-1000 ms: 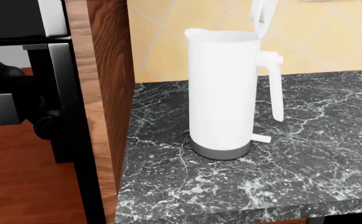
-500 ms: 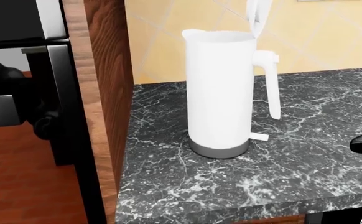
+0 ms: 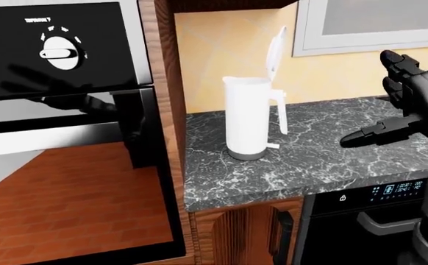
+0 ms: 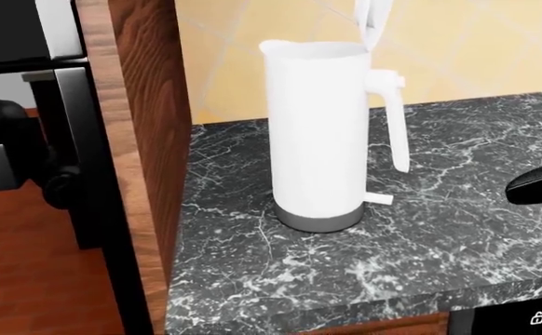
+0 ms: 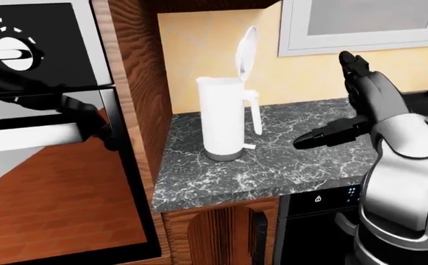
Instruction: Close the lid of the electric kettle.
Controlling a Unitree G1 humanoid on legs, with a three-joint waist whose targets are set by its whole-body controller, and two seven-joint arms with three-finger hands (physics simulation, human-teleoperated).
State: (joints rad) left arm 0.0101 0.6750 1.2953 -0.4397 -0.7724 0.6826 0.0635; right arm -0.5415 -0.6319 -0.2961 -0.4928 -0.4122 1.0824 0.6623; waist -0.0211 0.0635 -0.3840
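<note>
Left-eye view
Kettle (image 3: 249, 118): white, tall, upright on the dark marble counter (image 3: 310, 165), near the counter's left end, beside the wooden cabinet side (image 3: 166, 110).
Lid (image 3: 275, 49): hinged open, standing almost vertical above the kettle's rim on the handle side.
Handle: on the kettle's right in this view, facing the right hand.
Right hand (image 3: 398, 105): black, raised above the counter well to the right of the kettle; fingers spread and upright, thumb stretched out toward the kettle; holds nothing, touches nothing.
Oven (image 3: 60, 72): left of the kettle past the cabinet side, black panel with a white dial.
Dishwasher panel (image 3: 376, 193): below the counter, right of the kettle.

Head view
Kettle (image 4: 317, 132): fills the centre; grey base on the counter, a small white tab at its lower right.
Thumb tip (image 4: 537, 185): dark shape at the right edge, clear of the kettle's handle.

Right-eye view
Right hand (image 5: 350, 105): open, apart from the kettle, at roughly the height of the kettle's body.
Window frame (image 5: 361, 25): on the wall above and right of the kettle.
Left hand: black, at the left in front of the oven.
</note>
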